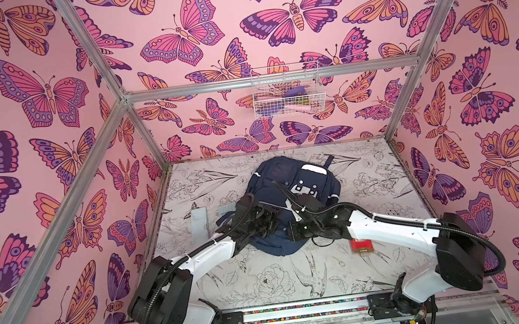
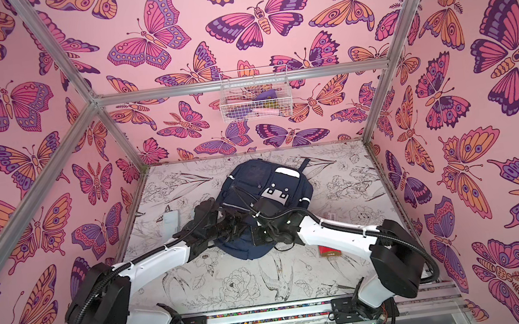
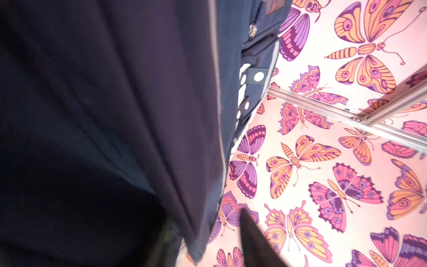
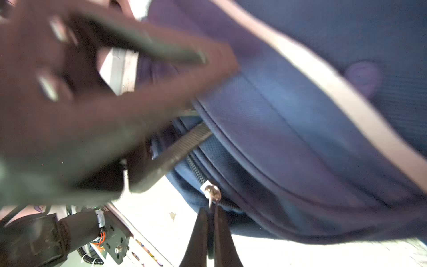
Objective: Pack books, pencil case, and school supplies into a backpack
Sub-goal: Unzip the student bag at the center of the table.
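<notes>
The navy backpack [image 1: 300, 178] [image 2: 263, 175] lies in the middle of the table, white patch up. My left gripper [image 1: 267, 225] hangs over its near left part. In the left wrist view it [image 3: 208, 217] is open, and a fold of backpack fabric [image 3: 161, 92] hangs between the blurred fingers. My right gripper [image 1: 294, 232] is over the near middle of the backpack [image 4: 300, 115]. There it [image 4: 210, 209] is shut on the metal zipper pull [image 4: 212, 193]. The books are out of view. I cannot pick out a pencil case for certain.
A pale flat oblong [image 1: 198, 219] lies on the table left of the backpack. A red flat thing [image 1: 362, 246] [image 2: 328, 251] lies under my right forearm. A white wire basket [image 1: 286, 91] with small items hangs on the back wall.
</notes>
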